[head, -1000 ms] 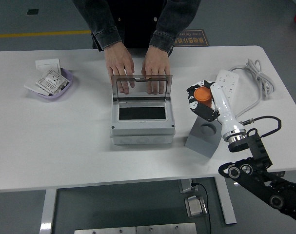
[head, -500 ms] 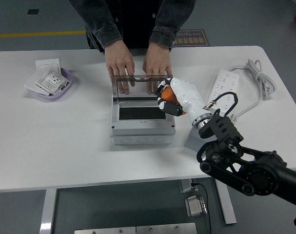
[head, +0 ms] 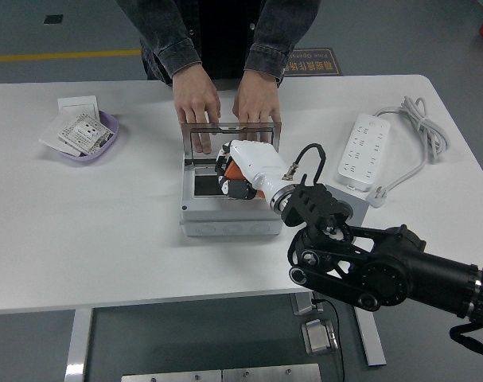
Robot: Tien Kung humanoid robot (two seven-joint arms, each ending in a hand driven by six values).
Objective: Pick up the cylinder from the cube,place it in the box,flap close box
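My right hand (head: 231,177) is white with black finger joints and is shut on the orange cylinder (head: 234,170). It holds the cylinder over the open grey box (head: 233,208), above the box's dark inside. The box's clear lid (head: 229,139) stands upright at the back. A person at the far side rests both hands on the table behind the lid. The grey cube is mostly hidden behind my right arm; only a corner (head: 344,208) shows.
A purple dish (head: 86,137) with paper packets sits at the far left. A white power strip (head: 364,150) with a grey cable (head: 420,135) lies at the right. My black right arm (head: 384,267) crosses the table's near right part.
My right hand has carried the orange cylinder leftward from the cube to over the open box. The person's hands stay on the table behind the lid.
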